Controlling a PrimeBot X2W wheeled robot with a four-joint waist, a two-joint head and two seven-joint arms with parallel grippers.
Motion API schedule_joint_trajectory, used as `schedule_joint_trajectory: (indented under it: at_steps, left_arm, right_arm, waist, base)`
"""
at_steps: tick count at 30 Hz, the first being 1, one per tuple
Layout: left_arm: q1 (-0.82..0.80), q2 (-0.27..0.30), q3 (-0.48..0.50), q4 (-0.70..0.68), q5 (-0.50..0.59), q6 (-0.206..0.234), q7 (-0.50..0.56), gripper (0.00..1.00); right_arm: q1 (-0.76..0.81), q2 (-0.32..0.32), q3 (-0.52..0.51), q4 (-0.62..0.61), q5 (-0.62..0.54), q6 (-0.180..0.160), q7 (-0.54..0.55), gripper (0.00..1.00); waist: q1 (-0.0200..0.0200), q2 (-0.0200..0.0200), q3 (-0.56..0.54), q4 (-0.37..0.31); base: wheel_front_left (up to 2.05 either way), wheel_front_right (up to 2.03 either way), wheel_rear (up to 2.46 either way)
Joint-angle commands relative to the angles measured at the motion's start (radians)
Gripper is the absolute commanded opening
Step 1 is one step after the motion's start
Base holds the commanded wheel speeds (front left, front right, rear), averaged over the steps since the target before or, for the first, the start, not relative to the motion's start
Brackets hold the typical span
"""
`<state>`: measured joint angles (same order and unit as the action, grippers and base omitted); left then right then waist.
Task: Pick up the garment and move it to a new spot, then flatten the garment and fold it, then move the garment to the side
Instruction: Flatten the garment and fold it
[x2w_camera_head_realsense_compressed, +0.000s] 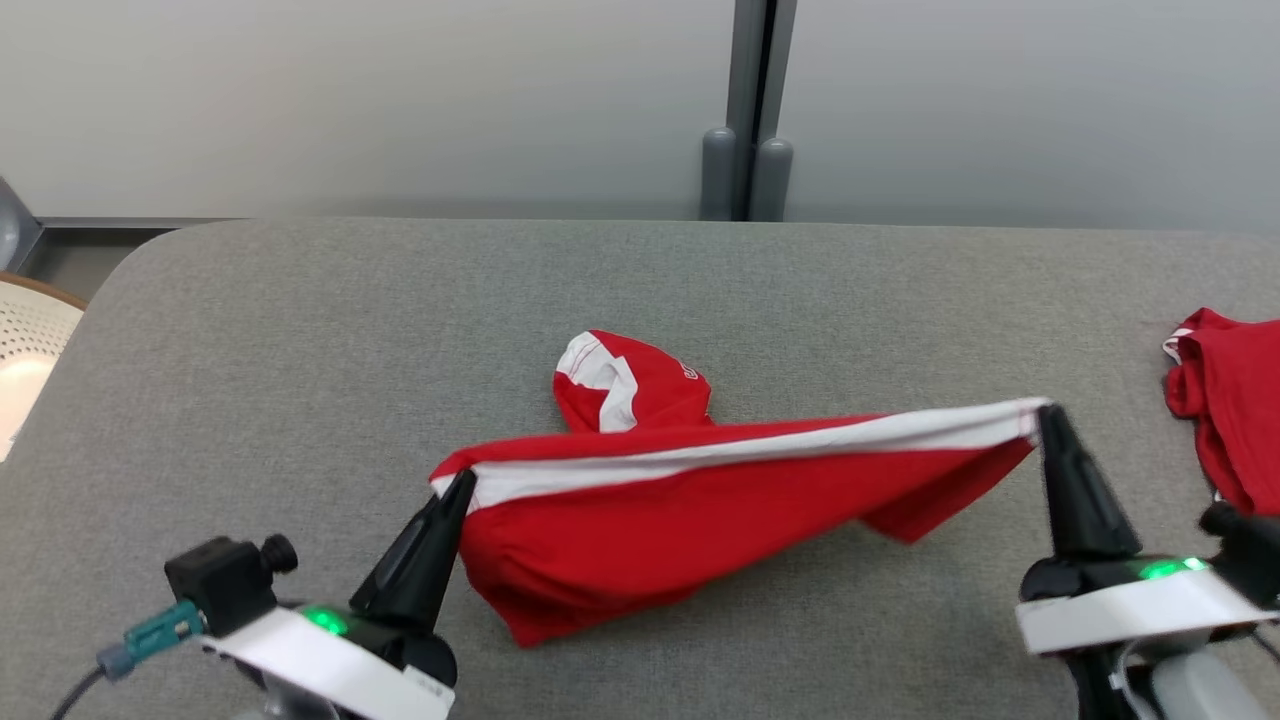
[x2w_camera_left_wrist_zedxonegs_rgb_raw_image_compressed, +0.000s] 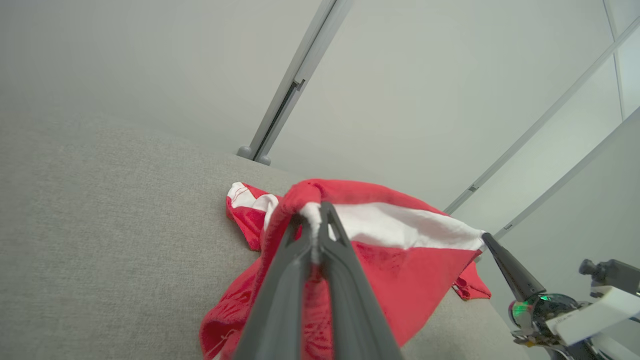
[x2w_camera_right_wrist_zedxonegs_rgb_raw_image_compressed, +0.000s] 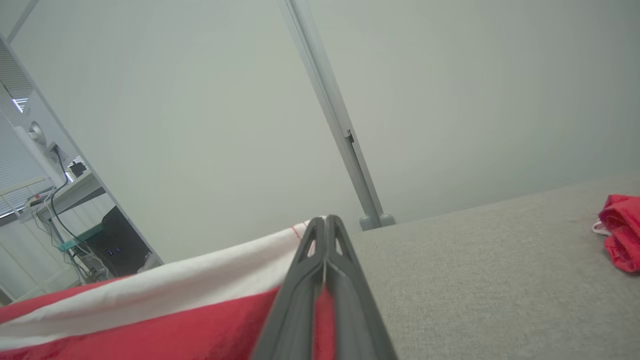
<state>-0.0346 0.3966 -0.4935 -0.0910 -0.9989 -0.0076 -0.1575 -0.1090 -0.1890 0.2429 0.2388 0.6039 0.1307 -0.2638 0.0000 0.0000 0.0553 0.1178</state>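
The garment (x2w_camera_head_realsense_compressed: 690, 510) is red with a white band along its top edge. It hangs stretched between both grippers above the grey table (x2w_camera_head_realsense_compressed: 300, 330), its lower part and a bunched red-and-white end (x2w_camera_head_realsense_compressed: 615, 385) resting on the surface. My left gripper (x2w_camera_head_realsense_compressed: 462, 482) is shut on the band's left corner, seen close in the left wrist view (x2w_camera_left_wrist_zedxonegs_rgb_raw_image_compressed: 315, 212). My right gripper (x2w_camera_head_realsense_compressed: 1045, 410) is shut on the right corner, also in the right wrist view (x2w_camera_right_wrist_zedxonegs_rgb_raw_image_compressed: 325, 222). The garment (x2w_camera_right_wrist_zedxonegs_rgb_raw_image_compressed: 150, 300) stretches away to the left there.
A second red cloth (x2w_camera_head_realsense_compressed: 1230, 400) lies bunched at the table's right edge, also in the right wrist view (x2w_camera_right_wrist_zedxonegs_rgb_raw_image_compressed: 620, 230). A grey post (x2w_camera_head_realsense_compressed: 748, 110) stands behind the table's far edge. A pale perforated object (x2w_camera_head_realsense_compressed: 25, 340) sits off the table's left side.
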Motion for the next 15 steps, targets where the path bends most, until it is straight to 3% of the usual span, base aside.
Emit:
schedule_joint_trajectory:
  at_steps: [1,8,15]
  left_arm:
    - [-0.058,0.003,0.011,-0.02,-0.032,-0.029,0.017,0.0]
    - [-0.413,0.02,-0.006,-0.028,-0.076,-0.099,0.204,0.0]
    - [-0.949,0.002,-0.05,0.166,0.028,-0.122,0.328,0.0]
  right_arm:
    - [-0.015,-0.028,-0.034,-0.058,0.033,0.0,-0.001,0.0]
    - [-0.242,-0.125,-0.081,-0.157,0.07,0.0,-0.001,0.0]
    - [-0.666,-0.159,-0.102,-0.061,0.003,0.0,-0.001,0.0]
  waist:
    - [0.0,0.0,-0.001,-0.015]
    - [0.0,0.0,0.076,-0.1]
    - [0.0,0.0,0.257,-0.222]
  base:
    - [0.0,0.0,0.0]
    - [0.0,0.0,0.0]
    - [0.0,0.0,0.0]
